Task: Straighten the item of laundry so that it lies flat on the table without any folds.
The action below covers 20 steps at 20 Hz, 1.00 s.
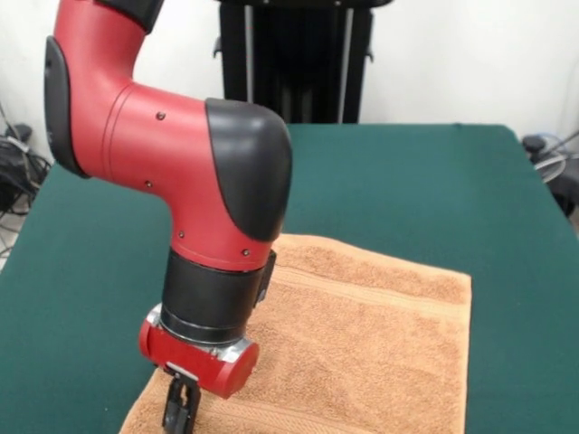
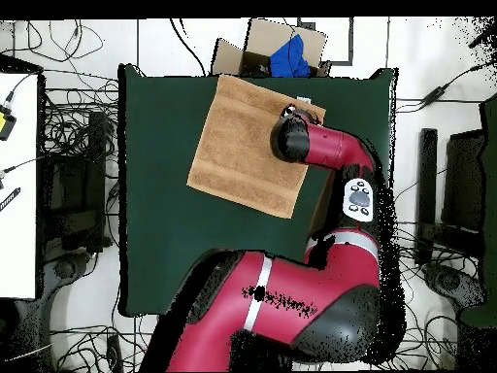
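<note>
At the near edge of the worktop (image 1: 81,271), in the front view, the hand (image 1: 181,409) points down over the near left corner of the towel (image 1: 362,344). Its black fingers stand close together at the bottom edge of the picture; whether they pinch cloth cannot be told, because the tips are cut off there. Above the hand sits a red wrist ring, then a black collar, then the arm (image 1: 172,154), which rises to the upper left.

The towel is light orange-tan terry cloth. It lies spread on the near half of the green worktop, right of centre in the front view, and turned slightly against the worktop's edges. A woven stripe band runs across it near its far end. Its right and far edges lie straight and flat. The near left part is hidden behind the arm.

In the overhead view, the towel (image 2: 238,146) lies at the end of the worktop (image 2: 160,243) farthest from the robot's base, with one corner at that edge. The wrist covers part of the towel's right edge there. A small pale tag (image 2: 302,102) shows just beside the wrist.

Beyond the worktop in the front view stands the black pedestal (image 1: 294,59) before a white wall.
</note>
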Tool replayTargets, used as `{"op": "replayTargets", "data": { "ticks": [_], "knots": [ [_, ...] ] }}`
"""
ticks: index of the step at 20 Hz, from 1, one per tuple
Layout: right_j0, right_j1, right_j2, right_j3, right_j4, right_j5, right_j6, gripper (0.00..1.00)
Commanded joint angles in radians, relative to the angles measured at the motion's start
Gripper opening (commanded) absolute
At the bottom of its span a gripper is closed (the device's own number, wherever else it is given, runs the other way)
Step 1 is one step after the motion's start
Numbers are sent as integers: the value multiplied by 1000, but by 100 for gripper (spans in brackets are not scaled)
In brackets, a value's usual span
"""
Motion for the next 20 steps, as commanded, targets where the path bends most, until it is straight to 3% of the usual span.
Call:
{"op": "replayTargets", "data": {
  "ticks": [1,12,20],
  "knots": [
    [-30,19,123,29,-85,27,-85,0],
    [-3,-24,101,96,-100,59,-11,0],
    [-10,-4,113,60,-118,33,-16,0]
  ]
}}
